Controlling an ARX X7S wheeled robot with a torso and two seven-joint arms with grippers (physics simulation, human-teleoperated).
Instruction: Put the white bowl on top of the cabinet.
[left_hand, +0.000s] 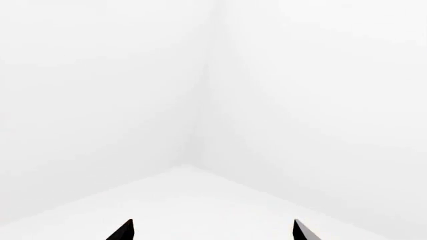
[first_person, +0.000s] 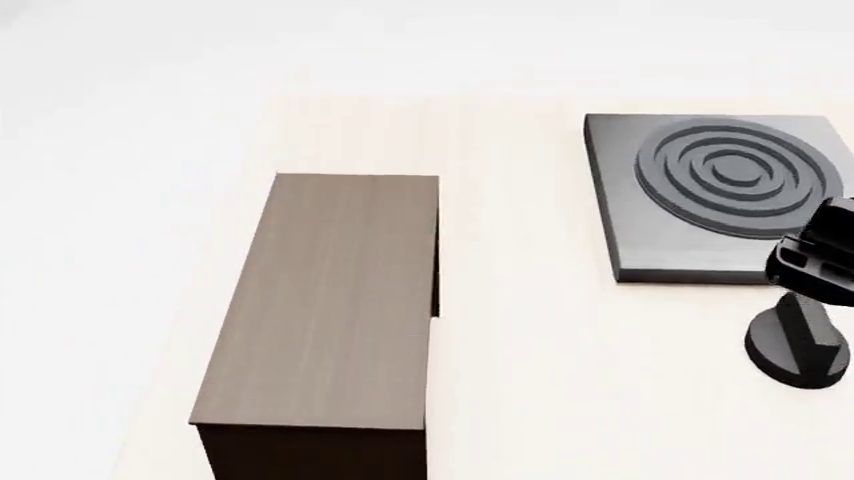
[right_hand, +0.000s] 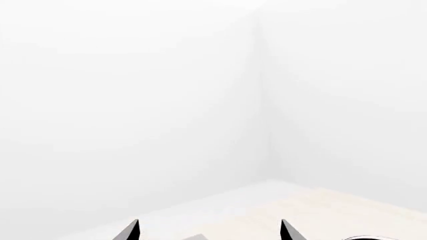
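Left tool (left_hand: 212, 231): only two dark fingertips show in its wrist view, well apart — spread, nothing between them, facing a bare white room corner.
Cabinet (first_person: 334, 300): stands on the left part of the pale counter (first_person: 534, 350), its flat top bare.
Bowl: not in any view; I cannot say where it sits, though probably beyond the frame.
Stove plate (first_person: 721, 200): grey, ringed, at the counter's far right, well apart from the cabinet.
Knob (first_person: 797, 345): a black object just in front of the plate, the stove's round knob with its raised grip.
Right tool (right_hand: 210, 231): tips apart and empty in its wrist view; the dark arm part at the head view's right edge hangs above the knob.
Risk: with the bowl unseen, a reach could clip the knob or stove plate — and a cup-like glossy bowl about as wide as the cabinet top could slip or land off-centre and tip.
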